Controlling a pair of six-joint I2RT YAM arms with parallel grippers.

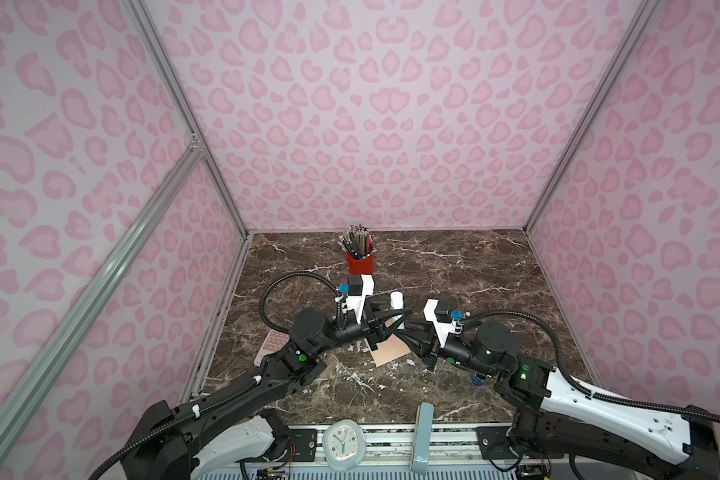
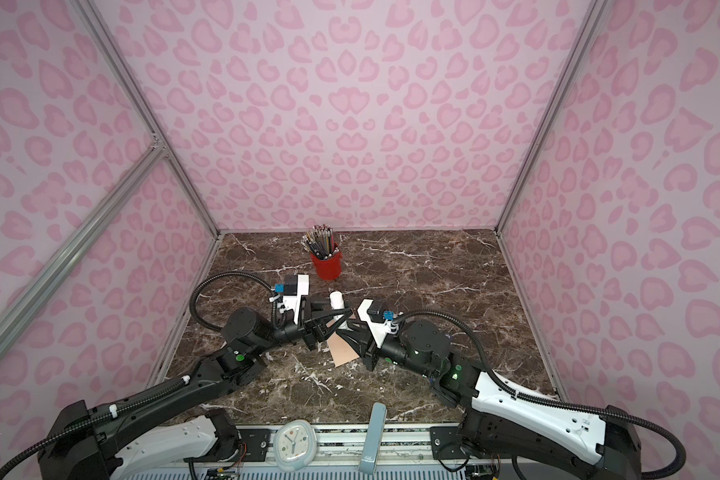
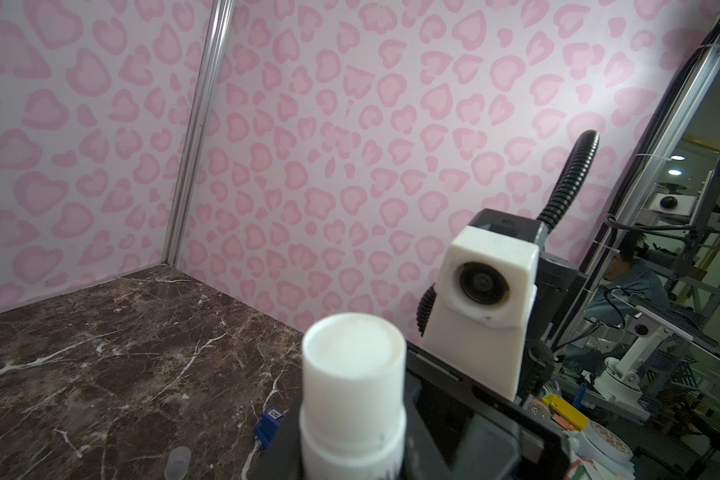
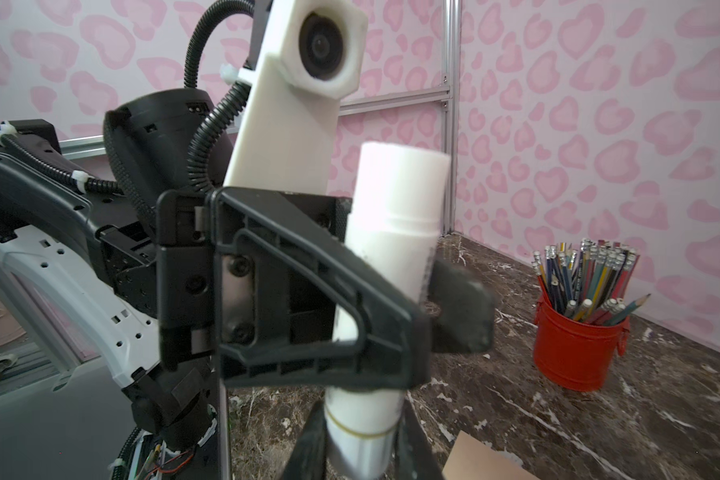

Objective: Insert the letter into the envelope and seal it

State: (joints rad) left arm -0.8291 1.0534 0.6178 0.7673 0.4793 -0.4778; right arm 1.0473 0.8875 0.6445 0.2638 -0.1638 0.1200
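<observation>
Envelope (image 1: pixel 389 353) flat, skewed, long axis unclear; left end effector (image 1: pixel 399 320) clamps glue stick (image 1: pixel 396 300).

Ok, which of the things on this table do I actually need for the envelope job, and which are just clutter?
For the job:
envelope
glue stick, probably for sealing
(the letter is not in sight)

Lying about:
pink calculator
red pencil pot
clock
grey-blue object at the front edge
</observation>
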